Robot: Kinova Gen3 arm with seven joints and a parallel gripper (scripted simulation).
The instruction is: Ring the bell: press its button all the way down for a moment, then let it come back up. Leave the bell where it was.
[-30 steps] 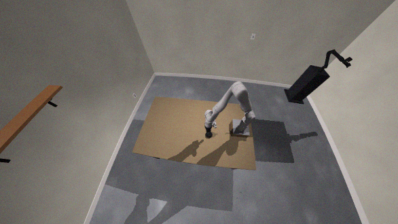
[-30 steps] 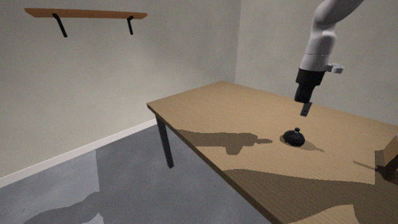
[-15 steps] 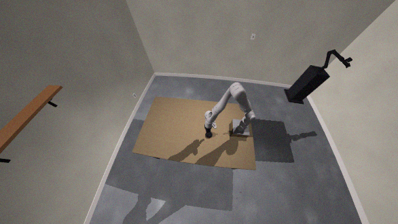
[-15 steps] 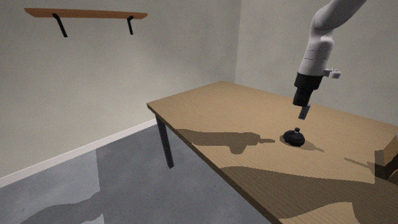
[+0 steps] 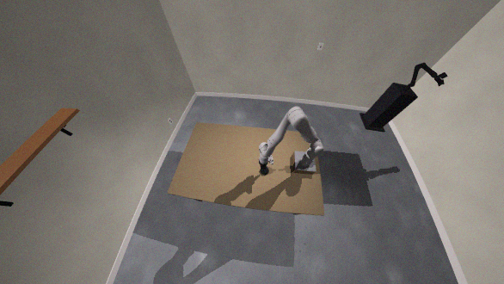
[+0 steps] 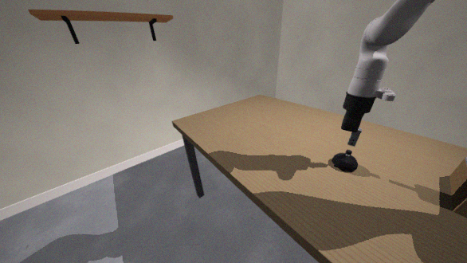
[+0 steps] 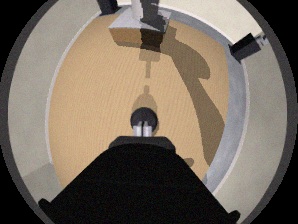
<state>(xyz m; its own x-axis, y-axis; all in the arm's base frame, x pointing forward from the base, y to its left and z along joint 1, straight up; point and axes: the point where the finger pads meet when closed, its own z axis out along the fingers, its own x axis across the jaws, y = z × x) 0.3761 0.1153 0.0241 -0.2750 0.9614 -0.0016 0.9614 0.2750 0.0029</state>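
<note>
The bell (image 6: pixel 345 162) is a small black dome with a button (image 6: pixel 348 151) on top, standing on the wooden table (image 6: pixel 319 159). My gripper (image 6: pixel 354 139) is shut and empty, pointing straight down. Its fingertips hang a short way above the button, with a small gap between them. In the overhead view the gripper (image 5: pixel 263 164) stands directly over the bell (image 5: pixel 264 170). In the wrist view the shut fingers (image 7: pixel 144 129) lie over the bell (image 7: pixel 144 119), which shows as a dark round shape behind them.
The arm's grey base block (image 5: pixel 305 163) stands on the table to the right of the bell. A black stand with a camera arm (image 5: pixel 389 105) is in the far corner. A wall shelf (image 6: pixel 100 16) hangs at the left.
</note>
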